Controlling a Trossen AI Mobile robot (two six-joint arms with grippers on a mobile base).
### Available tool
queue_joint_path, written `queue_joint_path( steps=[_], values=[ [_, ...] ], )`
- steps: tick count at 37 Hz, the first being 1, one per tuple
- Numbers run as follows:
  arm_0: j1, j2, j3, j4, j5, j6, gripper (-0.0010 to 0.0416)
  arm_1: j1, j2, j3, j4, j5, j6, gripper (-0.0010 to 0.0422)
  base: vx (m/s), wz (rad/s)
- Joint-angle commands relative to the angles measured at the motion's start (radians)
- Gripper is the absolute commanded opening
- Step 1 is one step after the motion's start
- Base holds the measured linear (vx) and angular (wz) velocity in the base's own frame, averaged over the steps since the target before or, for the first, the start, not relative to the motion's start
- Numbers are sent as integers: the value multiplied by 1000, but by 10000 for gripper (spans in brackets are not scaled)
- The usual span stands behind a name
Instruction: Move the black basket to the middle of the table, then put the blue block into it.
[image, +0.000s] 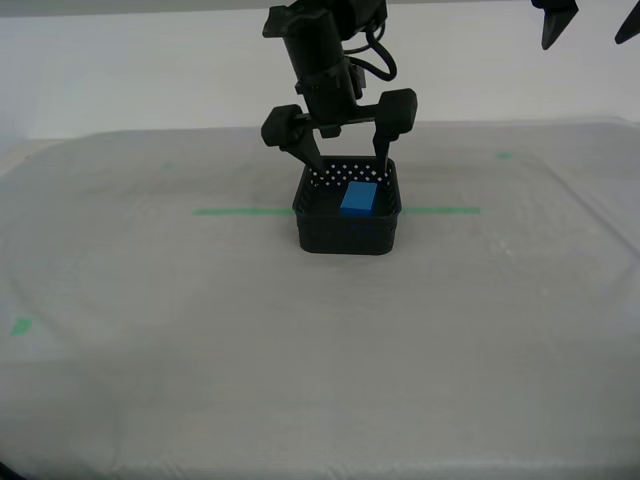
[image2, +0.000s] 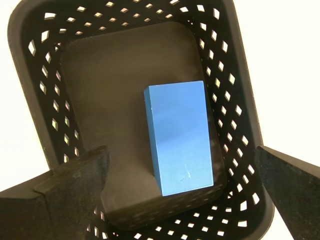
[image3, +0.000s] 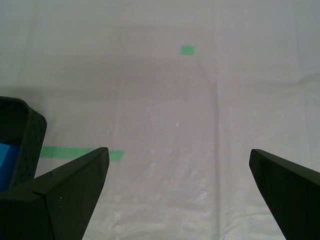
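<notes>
The black basket (image: 345, 232) stands in the middle of the table (image: 200, 330), on the green tape line. The blue block (image: 358, 198) lies flat on the basket's floor, toward one wall. My second gripper (image: 347, 168) hangs just above the basket's far rim, open and empty. The second wrist view looks straight down on the block (image2: 180, 135) inside the basket (image2: 40, 75), between the spread fingers of the second gripper (image2: 181, 155). My first gripper (image: 588, 25) is raised at the exterior view's top right. It is open (image3: 178, 155) and sees the basket's corner (image3: 27, 140).
A long green tape line (image: 240, 211) runs across the table under the basket. Small green marks lie at the far right (image: 505, 155) and near left (image: 20, 326). The first wrist view shows the tape line (image3: 80, 152) and a mark (image3: 188, 49).
</notes>
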Motion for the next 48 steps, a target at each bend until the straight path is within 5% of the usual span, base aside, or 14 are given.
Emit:
queue_joint_path(
  steps=[1,18,48],
  values=[
    [0,-1,0,0,-1,-1,394,2,0,1,0,13,3,398,0,0],
    [0,-1,0,1,-1,-1,394,8,-40,1,-10,50,6,401,0,0],
    [0,-1,0,1,-1,0,394,77,-205,0,-161,-32,55,401,0,0]
  ],
)
